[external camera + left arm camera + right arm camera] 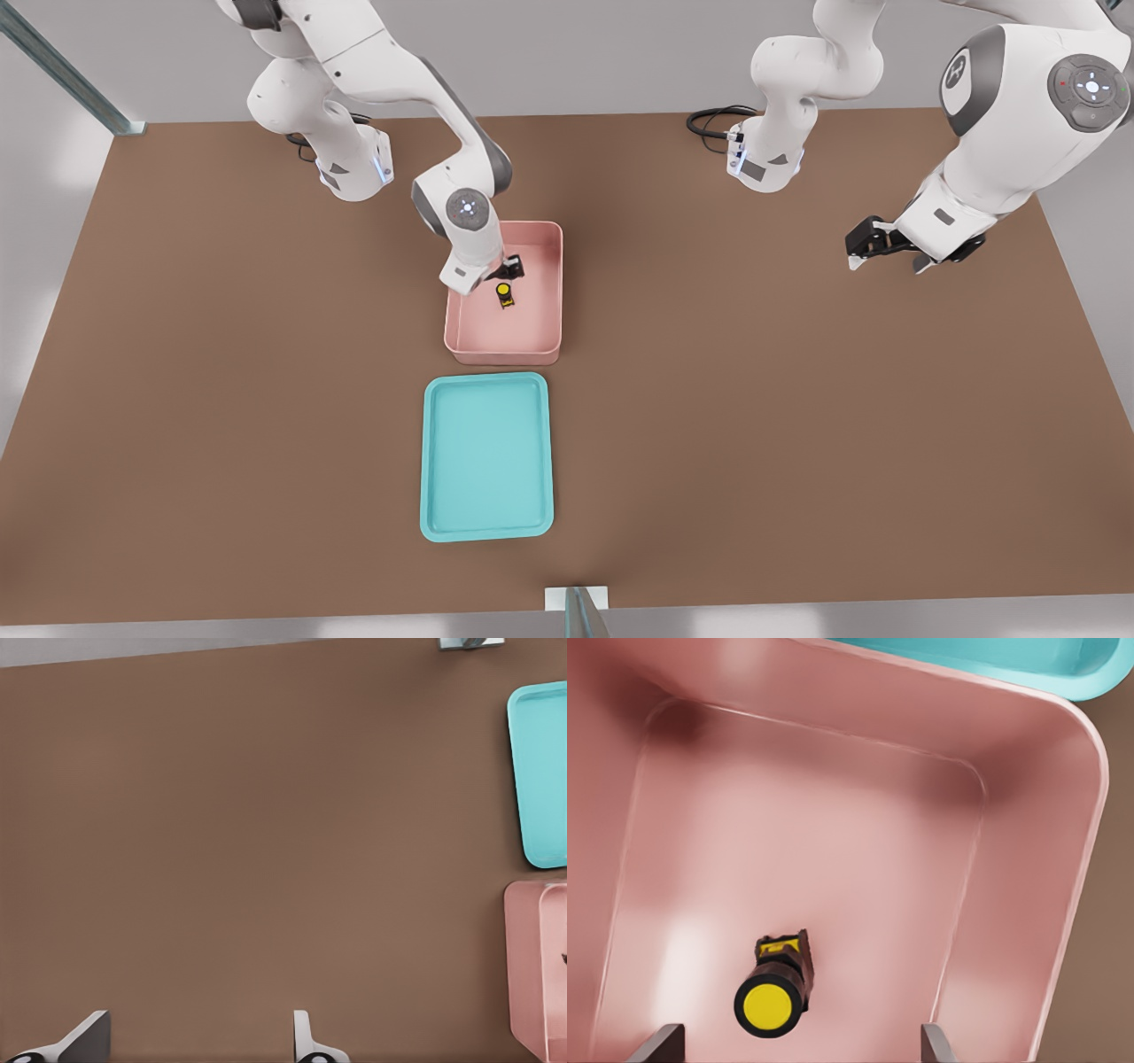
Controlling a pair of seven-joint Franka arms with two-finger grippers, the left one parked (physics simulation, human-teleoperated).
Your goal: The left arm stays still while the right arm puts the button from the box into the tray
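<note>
Turquoise plastic sits closest to the camera in the front view — that's the tray (486, 456), flat on the brown table (221, 399) with nothing on its floor. So the drop-off end of the job hasn't been touched yet.

Just behind it, a small gap away, is the pink box (547, 292). The button (505, 295) is standing on the box floor, roughly mid-box toward the side nearer the arm, yellow cap plainly visible. The right wrist view shows it best: button (774, 990) upright on the pink floor, cap facing the camera, black body with yellow marks behind it, not touching any wall.

Then the right arm (416, 106) reaches down from the back of the table, and its pincer (507, 271) is inside the box just behind the button. In the wrist view the two fingertips (660, 1045) show at the frame edge, spread wide with the button sitting between them on the floor but not in contact — so the pincer is wide open and has hold of nothing.

My read: it's at the reach/line-up stage, early on. Nothing is delivered. What's left is pretty much the whole thing — drop a bit lower, close on the button, lift it clear of the box wall, carry it over to the tray and let go.
</note>
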